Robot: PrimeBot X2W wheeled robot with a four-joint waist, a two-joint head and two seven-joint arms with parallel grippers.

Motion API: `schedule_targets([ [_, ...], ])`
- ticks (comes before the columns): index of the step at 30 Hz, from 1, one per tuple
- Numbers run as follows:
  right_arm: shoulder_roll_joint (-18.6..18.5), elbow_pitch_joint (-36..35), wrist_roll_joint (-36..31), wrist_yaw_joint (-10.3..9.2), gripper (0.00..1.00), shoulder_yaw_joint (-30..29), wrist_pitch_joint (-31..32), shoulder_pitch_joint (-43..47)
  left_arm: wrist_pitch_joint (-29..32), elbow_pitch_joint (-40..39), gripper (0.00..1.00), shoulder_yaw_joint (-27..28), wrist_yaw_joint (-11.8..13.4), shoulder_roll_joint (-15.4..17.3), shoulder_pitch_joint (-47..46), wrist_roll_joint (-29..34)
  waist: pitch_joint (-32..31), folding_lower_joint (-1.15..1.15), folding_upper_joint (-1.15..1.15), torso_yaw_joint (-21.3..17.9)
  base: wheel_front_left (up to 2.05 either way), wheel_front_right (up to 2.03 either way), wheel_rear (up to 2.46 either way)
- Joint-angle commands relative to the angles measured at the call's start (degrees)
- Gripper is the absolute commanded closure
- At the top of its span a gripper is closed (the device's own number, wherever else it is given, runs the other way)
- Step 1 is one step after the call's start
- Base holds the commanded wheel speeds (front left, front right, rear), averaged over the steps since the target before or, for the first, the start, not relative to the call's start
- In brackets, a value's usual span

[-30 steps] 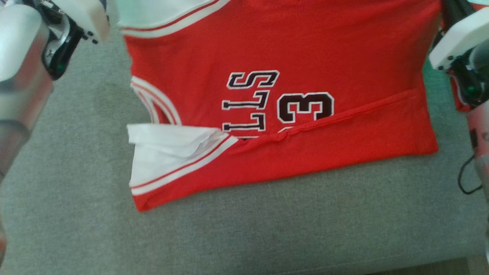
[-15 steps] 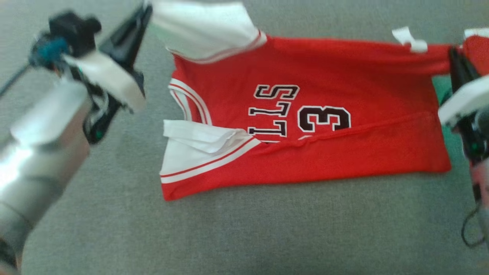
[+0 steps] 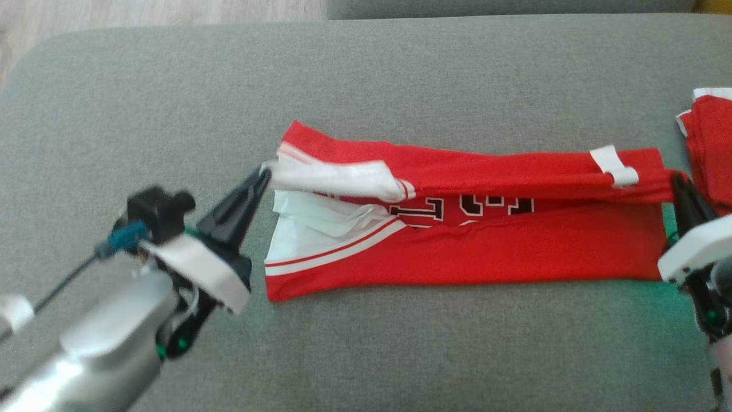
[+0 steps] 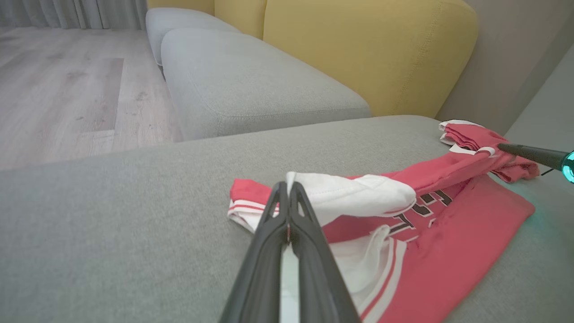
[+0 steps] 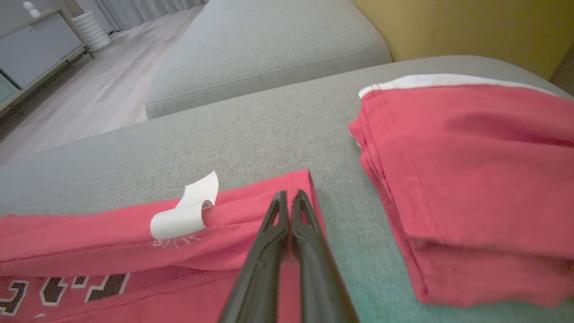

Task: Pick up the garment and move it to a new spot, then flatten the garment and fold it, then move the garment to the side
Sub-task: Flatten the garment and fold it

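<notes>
The red garment lay mid-way across the grey cushion. Both tools were clamped tight, the left tool pinching its nine-o'clock white-trimmed corner and the right tool its three-o'clock corner. They held the upper flap taut, likely so it would fold evenly.

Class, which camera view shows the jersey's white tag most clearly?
Right wrist view: the white tag is close and large, curling off the jersey. The head view shows it small; the left wrist view, a distant speck.
</notes>
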Motion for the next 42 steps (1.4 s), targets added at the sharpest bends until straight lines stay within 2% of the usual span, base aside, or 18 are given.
schedule_targets([
  [1,-0.52,-2.63,-0.62,-0.05,1.00,-0.27,0.38,0.82,-0.69,-2.37,1.00,4.12,0.95,2.69,0.12,0.58,0.05,0.02,0.00,-0.05,0.00,0.00,0.00],
  [8,1.56,-5.22,-2.29,-0.05,0.99,-2.40,1.94,3.83,-0.70,-7.18,1.00,8.65,2.45,2.15,9.12,2.41,1.18,0.02,0.00,-0.15,0.00,0.00,0.00],
  [9,1.92,-5.30,-2.50,-0.05,0.66,-2.61,1.93,3.98,-0.70,-7.12,1.00,9.00,2.53,1.71,9.94,2.67,1.32,0.02,0.00,-0.18,0.00,0.00,0.00],
  [10,2.20,-5.23,-2.97,-0.05,0.10,-2.98,1.83,4.08,-0.70,-6.96,0.94,9.41,2.51,1.09,10.76,2.65,1.43,0.02,0.00,-0.22,0.00,0.00,0.00],
  [11,2.20,-5.23,-2.97,-0.05,0.10,-2.98,1.83,4.08,-0.70,-6.96,0.94,9.41,2.51,1.09,10.76,2.65,1.43,0.02,0.00,-0.22,0.00,0.00,0.00],
  [12,2.46,-5.13,-3.66,-0.05,0.00,-3.49,1.52,4.11,-0.70,-6.77,0.77,9.84,2.57,0.49,11.38,2.87,1.50,0.02,0.00,-0.25,0.00,0.00,0.00],
  [13,2.83,-5.03,-4.29,-0.05,0.00,-4.04,1.10,4.09,-0.70,-6.55,0.47,10.21,2.66,-0.10,11.88,3.36,1.46,0.02,0.00,-0.29,0.00,0.00,0.00],
  [14,3.34,-4.88,-4.76,-0.05,0.00,-4.67,0.63,4.16,-0.70,-6.40,0.00,10.88,3.04,-0.70,12.28,4.18,1.26,0.02,0.00,-0.32,0.00,0.00,0.00],
  [17,5.46,-4.72,-5.51,-0.05,0.00,-6.75,-0.95,5.19,-0.70,-6.66,0.00,14.37,5.76,-2.70,14.33,8.48,0.09,0.02,0.00,-0.49,0.00,0.00,0.00],
  [22,10.06,-5.93,-6.75,-0.05,0.00,-10.85,-3.84,9.10,-0.71,-9.83,0.00,23.44,12.87,-7.71,21.11,18.14,-2.06,0.02,0.00,-0.05,0.00,0.00,0.00],
  [27,13.60,-7.43,-6.74,-0.05,0.00,-13.99,-4.59,12.22,-0.71,-13.83,0.00,29.92,17.19,-13.29,29.16,27.73,-3.86,0.02,0.00,1.31,0.00,0.00,0.00],
  [32,14.90,-6.48,-7.71,-0.05,0.00,-19.34,-5.31,11.20,-0.71,-16.71,0.00,32.18,18.85,-18.31,34.92,36.33,-4.68,0.02,0.00,4.25,0.00,0.00,0.00],
  [35,15.31,-2.40,-8.29,-0.05,0.00,-24.03,-4.41,8.05,-0.71,-17.75,0.00,32.44,18.76,-21.30,38.03,41.42,-4.78,0.02,0.00,6.51,0.00,0.00,0.00],
  [42,15.48,4.99,-12.50,-0.05,0.00,-27.06,-3.34,5.43,-0.71,-18.27,0.00,34.01,18.11,-25.32,41.68,45.80,-4.46,0.02,0.00,8.87,0.00,0.00,0.00],
])
